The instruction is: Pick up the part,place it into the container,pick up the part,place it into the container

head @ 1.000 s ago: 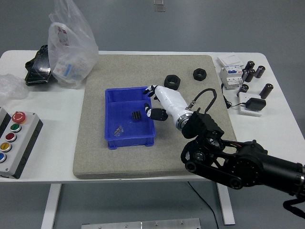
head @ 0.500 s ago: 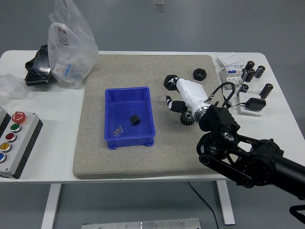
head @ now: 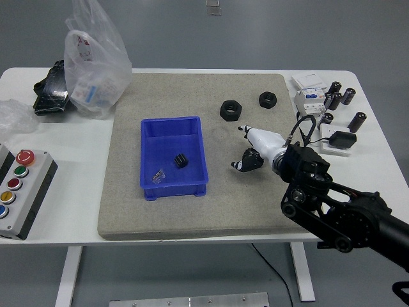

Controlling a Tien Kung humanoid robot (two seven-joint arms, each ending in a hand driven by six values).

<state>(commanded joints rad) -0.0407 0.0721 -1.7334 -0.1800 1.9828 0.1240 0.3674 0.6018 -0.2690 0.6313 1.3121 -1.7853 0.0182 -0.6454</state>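
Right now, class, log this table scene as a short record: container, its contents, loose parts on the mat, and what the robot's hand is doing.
container: blue bin on the grey mat
contents: one black gear, one small metal piece
loose parts: two black nuts, far side of mat
right hand: over the mat, right of bin, fingers curled around a dark gear-like part
left hand: not in view

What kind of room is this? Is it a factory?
More likely a robot test lab or workshop. A control box with coloured push buttons sits on the white table, black nuts lie on a grey mat, and a blue bin holds small parts.
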